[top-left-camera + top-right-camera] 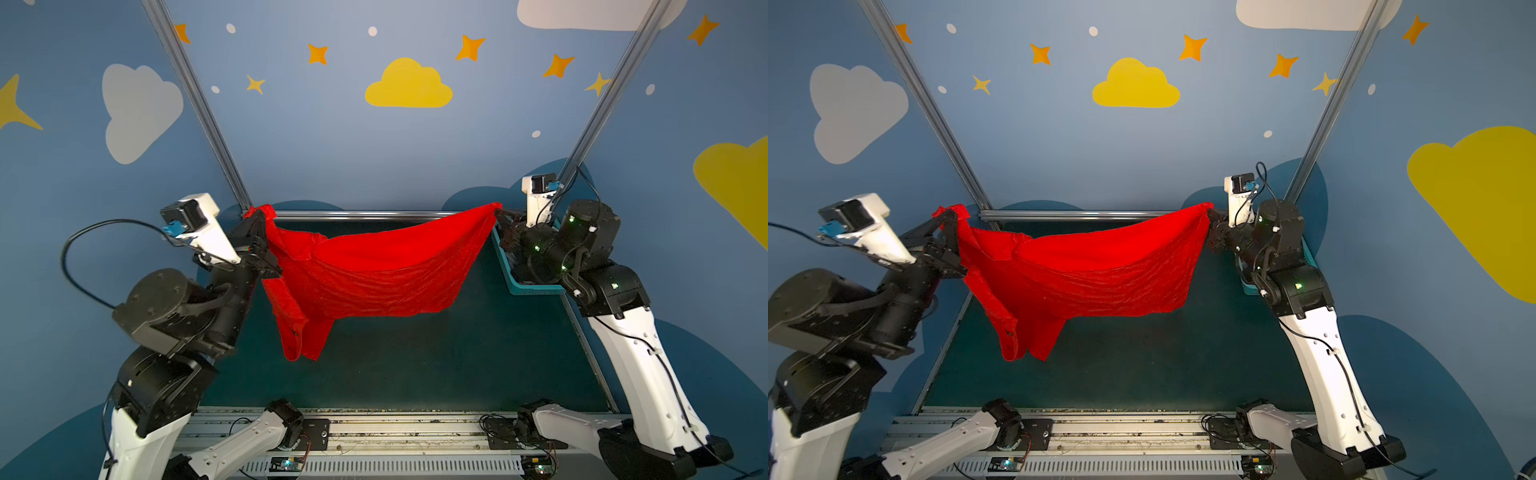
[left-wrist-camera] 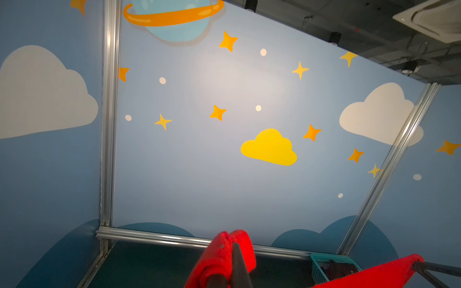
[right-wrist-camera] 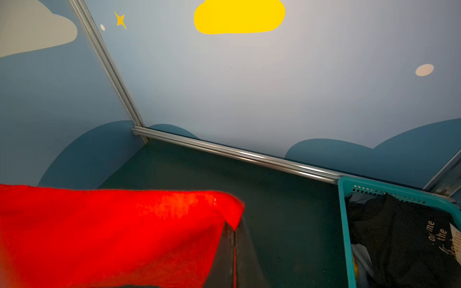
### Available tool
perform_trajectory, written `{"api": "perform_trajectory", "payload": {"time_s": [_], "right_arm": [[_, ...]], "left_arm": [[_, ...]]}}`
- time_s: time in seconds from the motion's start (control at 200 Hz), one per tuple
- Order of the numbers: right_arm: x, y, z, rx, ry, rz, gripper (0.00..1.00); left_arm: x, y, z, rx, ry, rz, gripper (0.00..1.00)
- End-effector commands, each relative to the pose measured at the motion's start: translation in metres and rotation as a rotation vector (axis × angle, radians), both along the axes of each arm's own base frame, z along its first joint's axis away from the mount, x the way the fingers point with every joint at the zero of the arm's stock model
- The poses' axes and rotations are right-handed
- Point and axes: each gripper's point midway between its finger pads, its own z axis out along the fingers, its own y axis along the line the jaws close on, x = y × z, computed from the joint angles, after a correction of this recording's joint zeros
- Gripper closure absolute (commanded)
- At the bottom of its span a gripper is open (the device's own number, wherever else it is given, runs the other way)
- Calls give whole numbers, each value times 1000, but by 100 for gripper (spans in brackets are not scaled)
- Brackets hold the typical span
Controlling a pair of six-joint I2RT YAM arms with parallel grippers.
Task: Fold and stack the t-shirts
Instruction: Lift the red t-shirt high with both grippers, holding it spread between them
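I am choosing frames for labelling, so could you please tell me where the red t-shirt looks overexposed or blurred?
In both top views the red t-shirt is oversaturated, its upper band nearly textureless; in the right wrist view it is blurred near the lens; the left wrist view shows glare on the wall.

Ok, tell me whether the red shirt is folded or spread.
Spread: the red shirt hangs open in the air, sagging between the left pincer and right pincer, each shut on one corner.
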Motion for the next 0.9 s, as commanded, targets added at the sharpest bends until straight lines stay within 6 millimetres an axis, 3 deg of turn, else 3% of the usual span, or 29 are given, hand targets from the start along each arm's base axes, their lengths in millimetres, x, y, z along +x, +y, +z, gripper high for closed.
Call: {"api": "perform_trajectory", "payload": {"time_s": [0.0,0.12,0.215,0.36,0.431,0.551,0.666,0.781,0.891], "right_arm": [[30,4,-15,-33,24,-24,100],[65,10,-16,-56,38,-35,100],[93,12,-12,-52,44,-37,100],[133,7,4,2,36,-33,100],[147,1,18,43,12,-27,100],[156,-2,51,114,-60,33,100],[145,1,79,116,-136,86,100],[128,3,88,100,-167,119,100],[112,9,65,101,-129,160,100]], "left_arm": [[39,-22,-16,117,62,25,95],[90,-36,-29,183,114,73,95],[136,-33,-34,157,163,83,95],[199,-14,-18,77,165,91,95],[220,-8,-1,42,146,66,95],[231,-10,41,11,49,-6,95],[220,-18,65,2,-29,-69,95],[205,-35,57,5,11,-182,95],[184,-53,19,5,135,-303,95]]}}
